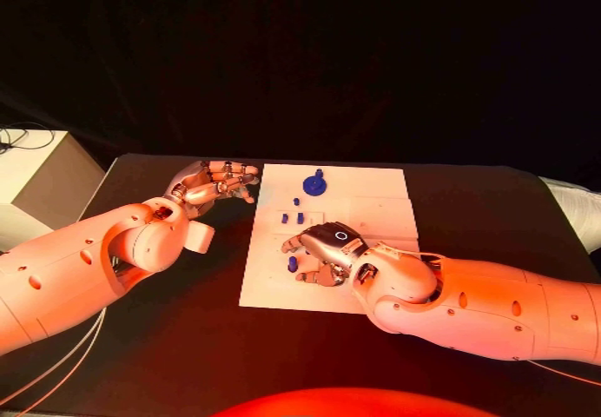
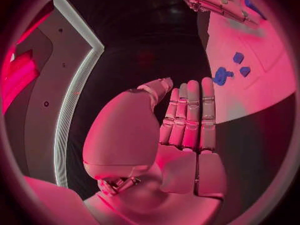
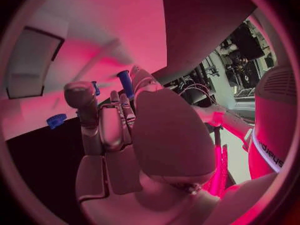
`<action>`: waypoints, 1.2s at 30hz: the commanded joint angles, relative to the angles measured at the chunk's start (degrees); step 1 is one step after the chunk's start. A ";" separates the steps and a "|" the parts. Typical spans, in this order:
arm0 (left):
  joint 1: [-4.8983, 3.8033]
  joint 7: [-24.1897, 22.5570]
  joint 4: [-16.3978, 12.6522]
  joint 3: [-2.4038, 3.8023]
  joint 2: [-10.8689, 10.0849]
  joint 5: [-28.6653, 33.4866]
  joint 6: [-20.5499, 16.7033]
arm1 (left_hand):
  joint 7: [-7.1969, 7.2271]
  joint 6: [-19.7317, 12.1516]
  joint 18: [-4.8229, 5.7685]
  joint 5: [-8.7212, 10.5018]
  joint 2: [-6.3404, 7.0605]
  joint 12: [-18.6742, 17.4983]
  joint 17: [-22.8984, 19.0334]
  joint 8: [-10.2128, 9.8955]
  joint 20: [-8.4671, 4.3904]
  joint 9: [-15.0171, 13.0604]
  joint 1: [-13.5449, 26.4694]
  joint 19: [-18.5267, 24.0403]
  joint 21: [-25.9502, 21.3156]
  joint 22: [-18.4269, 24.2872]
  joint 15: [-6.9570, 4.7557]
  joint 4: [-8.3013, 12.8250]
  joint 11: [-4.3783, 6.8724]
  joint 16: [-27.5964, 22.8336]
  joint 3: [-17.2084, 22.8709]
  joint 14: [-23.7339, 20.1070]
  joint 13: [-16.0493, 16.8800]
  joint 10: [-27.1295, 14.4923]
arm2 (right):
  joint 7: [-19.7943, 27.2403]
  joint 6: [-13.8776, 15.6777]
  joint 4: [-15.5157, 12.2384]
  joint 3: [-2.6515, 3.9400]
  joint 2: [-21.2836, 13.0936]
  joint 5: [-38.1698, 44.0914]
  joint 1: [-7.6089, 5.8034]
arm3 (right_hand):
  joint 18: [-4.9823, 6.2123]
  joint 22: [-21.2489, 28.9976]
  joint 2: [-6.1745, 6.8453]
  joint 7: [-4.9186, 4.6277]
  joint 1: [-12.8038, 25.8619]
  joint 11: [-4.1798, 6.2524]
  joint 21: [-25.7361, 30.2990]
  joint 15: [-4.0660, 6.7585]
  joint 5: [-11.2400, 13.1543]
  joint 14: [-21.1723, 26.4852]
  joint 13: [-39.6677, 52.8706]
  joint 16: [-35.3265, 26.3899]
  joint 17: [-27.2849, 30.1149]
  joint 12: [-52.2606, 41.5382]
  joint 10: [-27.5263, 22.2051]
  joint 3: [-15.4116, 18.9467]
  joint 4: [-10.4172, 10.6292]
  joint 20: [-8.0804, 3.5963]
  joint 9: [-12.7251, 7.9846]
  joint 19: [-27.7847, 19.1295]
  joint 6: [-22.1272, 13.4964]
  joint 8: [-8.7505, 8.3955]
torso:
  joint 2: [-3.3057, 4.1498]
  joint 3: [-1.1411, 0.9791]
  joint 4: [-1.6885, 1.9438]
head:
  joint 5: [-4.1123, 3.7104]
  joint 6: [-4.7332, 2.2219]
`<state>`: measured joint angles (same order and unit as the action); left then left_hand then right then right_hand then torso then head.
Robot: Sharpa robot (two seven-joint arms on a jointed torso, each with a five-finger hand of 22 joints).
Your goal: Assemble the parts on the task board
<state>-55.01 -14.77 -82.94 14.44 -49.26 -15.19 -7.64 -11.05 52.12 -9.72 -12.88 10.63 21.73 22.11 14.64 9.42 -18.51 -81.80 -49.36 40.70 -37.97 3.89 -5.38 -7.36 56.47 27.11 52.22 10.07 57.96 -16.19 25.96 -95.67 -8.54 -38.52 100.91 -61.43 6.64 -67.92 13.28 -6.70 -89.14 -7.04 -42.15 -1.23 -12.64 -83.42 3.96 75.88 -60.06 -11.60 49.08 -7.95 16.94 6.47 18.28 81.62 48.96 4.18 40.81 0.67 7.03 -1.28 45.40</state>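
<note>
Worked on a black counter (image 1: 251, 347), with the white task board (image 1: 376, 187) lying flat at its middle. Found the left robot hand (image 1: 220, 184) parked just beside the board's far left corner, off the plate, fingers (image 2: 190, 115) laid straight and pressed side by side with nothing in them. Found the right robot hand (image 1: 323, 252) low over the board's near left part, fingers curled, with a blue peg (image 3: 125, 81) upright between thumb and fingertips; could not tell whether they gripped it, or how firmly. Noted the round blue part (image 1: 316, 183) standing at the board's far end, well apart from the working hand, and 3 small blue parts (image 1: 300, 217) in a cluster between it and the right robot hand. Judged the step in hand as working the right hand at the peg in the board's near left area, with most of the assembly not yet done. Judged the next move as calling for a careful line-up, with the fingers to be closed on the peg first if they did not yet hold it. Expected no need of the left robot hand unless the board slid.
</note>
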 commanded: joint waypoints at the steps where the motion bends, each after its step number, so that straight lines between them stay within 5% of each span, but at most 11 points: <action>1: -0.02 -0.26 -0.07 0.04 0.08 0.18 0.55 | -0.11 -0.17 -0.66 -0.37 -0.35 -0.04 -0.07 -0.10 0.05 0.09 0.00 -0.44 -0.20 -0.05 0.01 -0.26 -0.08 -0.26 0.16 0.36 -0.05 -0.29 | 1.45 3.56 -0.88 0.25 -0.98 -3.14 -0.28 | 0.73 -0.09 0.27 0.06 0.41 0.08 -0.31 -0.25 -0.06 -0.18 -0.02 0.03 -0.25 -0.50 -0.45 0.92 -0.09 0.11 -0.11 0.57 -0.51 -0.22 | -0.09 0.00 -0.05 | -0.33 -0.27; 6: -0.02 -0.25 0.10 0.04 0.13 0.21 0.56 | -0.11 -0.17 -0.66 -0.37 -0.35 -0.04 -0.07 -0.10 0.05 0.09 0.00 -0.44 -0.20 -0.05 0.01 -0.26 -0.08 -0.26 0.16 0.36 -0.05 -0.29 | 6.61 6.28 -1.76 0.71 -3.67 -17.26 -1.98 | 0.66 -0.33 -0.98 -0.96 1.60 0.66 -1.09 0.17 -0.77 -0.57 0.22 0.40 -0.85 -2.64 1.32 1.80 -0.17 -0.14 -0.13 1.09 0.05 0.22 | -0.15 -0.01 -0.11 | -1.25 -0.89; 8: -0.02 -0.23 0.20 0.03 0.15 0.23 0.56 | -0.11 -0.17 -0.66 -0.37 -0.35 -0.04 -0.07 -0.10 0.05 0.09 0.00 -0.44 -0.20 -0.05 0.01 -0.26 -0.08 -0.26 0.16 0.36 -0.05 -0.29 | 9.22 6.61 -1.91 0.83 -5.13 -24.90 -3.12 | 0.51 -0.79 -2.09 -2.98 0.93 1.06 -2.10 0.52 -1.30 -0.84 0.24 0.80 -1.57 -4.02 3.32 0.65 -0.42 -0.44 0.01 1.49 1.50 0.91 | -0.16 -0.02 -0.16 | -1.66 -1.20; 13: -0.01 -0.21 0.55 0.02 0.26 0.25 0.57 | -0.13 -0.18 -0.66 -0.34 -0.37 -0.02 -0.07 -0.11 0.05 0.11 -0.03 -0.45 -0.20 -0.08 0.02 -0.28 -0.10 -0.31 0.16 0.36 -0.08 -0.32 | 12.97 3.79 -2.11 0.99 -9.53 -38.58 -6.28 | -0.08 -2.54 -2.73 -3.76 1.59 0.96 -5.60 0.46 -1.67 -1.15 0.18 1.43 -2.72 -5.73 10.71 -1.73 -0.37 -0.52 0.11 2.34 5.10 2.63 | -0.32 -0.10 -0.49 | -2.85 -1.79; 21: 0.01 -0.17 0.99 0.01 0.53 0.27 0.71 | -0.13 -0.18 -0.66 -0.34 -0.37 -0.02 -0.07 -0.11 0.05 0.11 -0.03 -0.45 -0.20 -0.08 0.02 -0.28 -0.10 -0.31 0.16 0.36 -0.08 -0.32 | 8.13 -2.02 -1.75 1.03 -15.66 -43.68 -9.11 | -1.17 -6.92 -0.75 -1.75 5.90 3.24 -13.86 2.13 -1.45 -2.42 1.49 4.32 -7.64 -4.90 21.32 -4.90 -0.25 -1.79 0.27 3.79 8.32 4.70 | -0.66 -0.21 -0.97 | -3.97 -2.04; 23: 0.02 -0.14 1.07 0.01 0.58 0.27 0.72 | -0.13 -0.18 -0.66 -0.34 -0.37 -0.02 -0.07 -0.11 0.05 0.11 -0.03 -0.45 -0.20 -0.08 0.02 -0.28 -0.10 -0.31 0.16 0.36 -0.08 -0.32 | 6.37 -3.51 -1.59 1.03 -16.92 -44.54 -9.43 | -1.53 -8.35 -0.73 -0.69 12.05 4.33 -16.44 2.93 -5.69 -2.73 4.26 5.18 -9.10 -7.16 25.99 -3.24 -0.66 -2.45 1.21 4.14 9.65 6.08 | -0.74 -0.21 -1.04 | -4.31 -2.04; 24: 0.02 -0.14 1.09 0.01 0.59 0.28 0.72 | -0.13 -0.18 -0.66 -0.34 -0.37 -0.02 -0.07 -0.11 0.05 0.11 -0.03 -0.45 -0.20 -0.08 0.02 -0.28 -0.10 -0.31 0.16 0.36 -0.08 -0.32 | 5.19 -4.42 -1.60 1.02 -17.61 -44.74 -9.55 | -1.65 -8.95 -0.52 0.33 13.84 5.42 -17.41 3.88 -6.98 -2.75 7.78 5.34 -9.37 -10.67 28.28 -2.36 -0.42 -3.22 2.28 4.24 10.34 7.07 | -0.75 -0.22 -1.06 | -4.47 -2.03; 27: 0.03 -0.12 1.12 0.00 0.61 0.28 0.70 | -0.13 -0.18 -0.66 -0.34 -0.37 -0.02 -0.07 -0.11 0.05 0.11 -0.03 -0.45 -0.20 -0.08 0.02 -0.28 -0.10 -0.31 0.16 0.36 -0.08 -0.32 | 1.36 -7.44 -2.00 1.00 -19.33 -44.16 -9.76 | -1.89 -9.92 -0.87 0.88 16.18 6.28 -18.59 4.54 -7.01 -2.60 25.59 4.66 -7.82 -25.57 27.48 -0.21 -0.23 -3.97 5.28 4.31 9.72 8.66 | -0.79 -0.25 -1.13 | -4.87 -2.01; 28: 0.03 -0.11 1.13 0.00 0.61 0.28 0.69 | -0.13 -0.18 -0.66 -0.34 -0.37 -0.02 -0.07 -0.11 0.05 0.11 -0.03 -0.45 -0.20 -0.08 0.02 -0.28 -0.10 -0.31 0.16 0.36 -0.08 -0.32 | 0.12 -8.32 -2.20 0.98 -19.76 -43.80 -9.80 | -1.88 -10.80 -1.94 1.66 17.99 6.80 -19.87 4.43 -8.11 -2.86 46.62 5.17 -8.63 -43.64 28.12 2.73 -1.32 -4.66 8.39 4.50 9.30 10.34 | -0.80 -0.26 -1.17 | -4.98 -1.94; 30: 0.04 -0.08 1.11 -0.01 0.60 0.28 0.63 | -0.13 -0.18 -0.66 -0.34 -0.37 -0.02 -0.07 -0.11 0.05 0.11 -0.03 -0.45 -0.20 -0.08 0.02 -0.28 -0.10 -0.31 0.16 0.36 -0.08 -0.32 | -4.12 -10.61 -3.12 0.86 -20.94 -41.94 -9.87 | -2.68 -12.69 -3.98 1.60 19.35 7.10 -23.48 5.25 -7.61 -3.85 67.68 7.82 -14.04 -61.89 32.54 7.73 -0.34 -4.28 12.43 5.03 8.65 12.18 | -0.79 -0.26 -1.17 | -5.23 -1.90; 36: 0.06 0.02 0.83 -0.01 0.51 0.28 0.60 | -0.14 -0.19 -0.65 -0.33 -0.38 0.00 -0.06 -0.11 0.06 0.12 0.05 -0.45 -0.23 -0.09 0.04 -0.38 -0.11 -0.33 0.13 0.38 -0.10 -0.34 | -11.52 -12.71 -5.41 0.43 -22.38 -37.98 -9.89 | -4.08 -16.90 -6.45 2.07 20.76 6.82 -32.80 4.90 -7.70 -6.03 83.96 13.13 -27.02 -76.40 39.61 13.88 0.02 -4.33 17.20 6.26 8.36 13.52 | -0.84 -0.14 -1.19 | -5.55 -1.77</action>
<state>-54.96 -14.59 -81.88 14.40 -48.81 -15.18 -7.62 -11.05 52.12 -9.72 -12.88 10.63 21.73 22.11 14.65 9.42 -18.43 -81.80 -49.36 40.70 -38.00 3.90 -5.55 -7.37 56.47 27.28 52.22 10.02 57.96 -20.65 17.62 -100.57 -8.07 -60.73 59.74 -71.33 3.03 -74.95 7.22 -4.68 -68.31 -0.07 -74.35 3.53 -20.11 -84.02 74.95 88.73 -74.97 -87.26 83.92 5.63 16.92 2.44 35.23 84.01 57.32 17.53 40.02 0.44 5.85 -6.65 43.53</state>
